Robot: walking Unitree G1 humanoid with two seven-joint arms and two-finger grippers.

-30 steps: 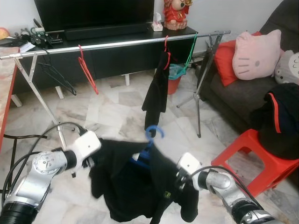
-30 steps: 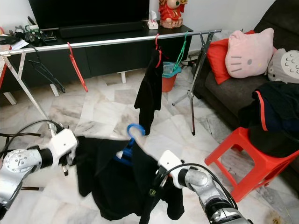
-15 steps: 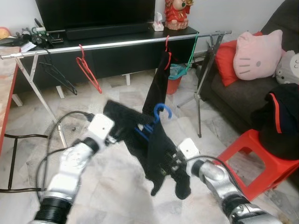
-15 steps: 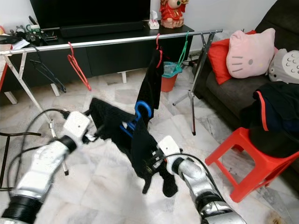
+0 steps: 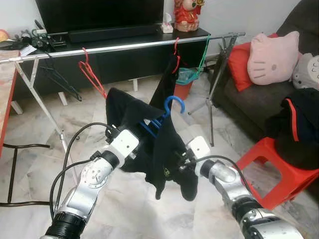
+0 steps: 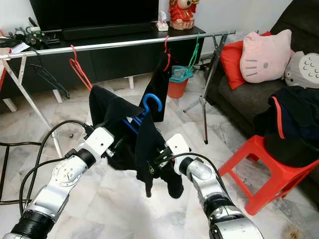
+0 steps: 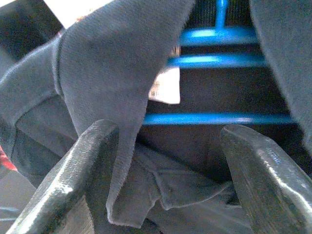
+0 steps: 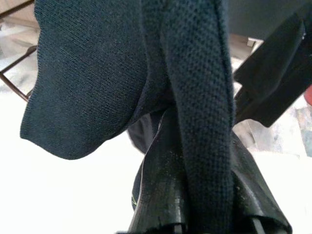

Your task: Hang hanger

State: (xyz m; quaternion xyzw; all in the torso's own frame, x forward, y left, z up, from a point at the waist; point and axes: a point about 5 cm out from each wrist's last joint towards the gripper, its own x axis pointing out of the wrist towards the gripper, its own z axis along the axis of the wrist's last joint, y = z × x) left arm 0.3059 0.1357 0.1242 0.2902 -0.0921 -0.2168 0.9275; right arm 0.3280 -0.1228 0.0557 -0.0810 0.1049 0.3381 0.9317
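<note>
A blue hanger (image 5: 173, 103) carries a black garment (image 5: 164, 149), held up in the air between my two arms, below and in front of the silver rail (image 5: 124, 47). My left gripper (image 5: 113, 134) is at the garment's left shoulder. In the left wrist view its fingers (image 7: 87, 161) stand apart, with cloth and the hanger's blue bars (image 7: 219, 118) beyond. My right gripper (image 5: 180, 160) pinches the garment's right side. The right wrist view has dark cloth (image 8: 200, 97) clamped between the fingers.
On the rail hang a red hanger (image 5: 92, 74), a black hanger (image 5: 60, 79), a dark garment (image 5: 167, 89) and a green hanger (image 5: 203, 52). The rack's legs (image 5: 214, 94) stand to the left and right. A red stool (image 5: 271, 169) with clothes and a sofa (image 5: 249, 99) are further right.
Both arms have lifted the garment and hanger from low near the floor up toward the rail. The garment now hangs bunched rather than spread out.
</note>
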